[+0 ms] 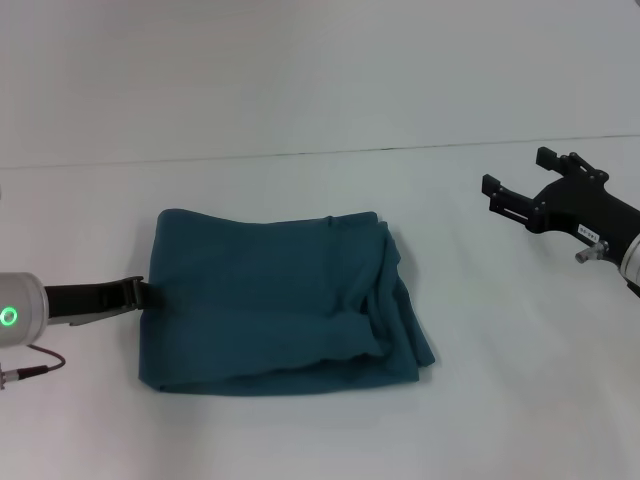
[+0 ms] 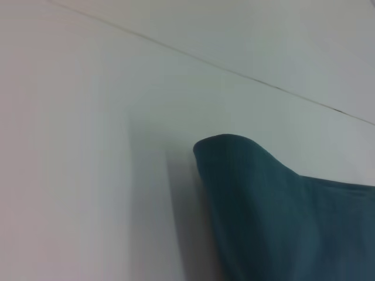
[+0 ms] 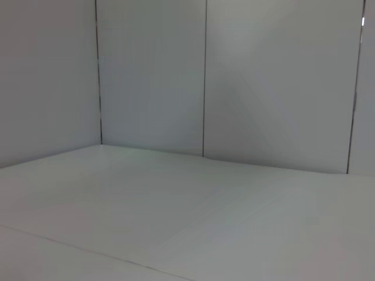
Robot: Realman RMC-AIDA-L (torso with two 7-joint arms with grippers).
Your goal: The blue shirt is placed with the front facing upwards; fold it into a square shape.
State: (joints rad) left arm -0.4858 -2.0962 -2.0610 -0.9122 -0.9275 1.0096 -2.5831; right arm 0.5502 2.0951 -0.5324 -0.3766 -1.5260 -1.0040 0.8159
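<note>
So the blue shirt (image 1: 275, 300) is lying on the white table (image 1: 300, 430) roughly in the middle of the head view, already folded into a chunky rectangle that runs a bit longer side to side than front to back, with no lettering showing. Its left edge is pretty clean, but the right side is bunched into soft rolls and wrinkles. The left gripper (image 1: 138, 292) sits low, right at the shirt's left edge about halfway along it, pointing across toward the cloth; it's touching or just about touching, and I honestly can't tell whether its jaws are open, closed or pinching fabric. The right gripper (image 1: 520, 185) is well off to the right and farther back, up clear of the cloth, with its two fingers spread wide and nothing between them. So the left arm is by far the nearer one, and I'd guess any next tidy-up or last fold starts from that side, or the right arm has to travel in to sort out the messy edge. The left wrist view gives a close look at a rounded folded corner of the shirt (image 2: 263, 205) on the table, which the head view doesn't show in detail. The right wrist view shows just bare table and wall panels, no shirt at all.
</note>
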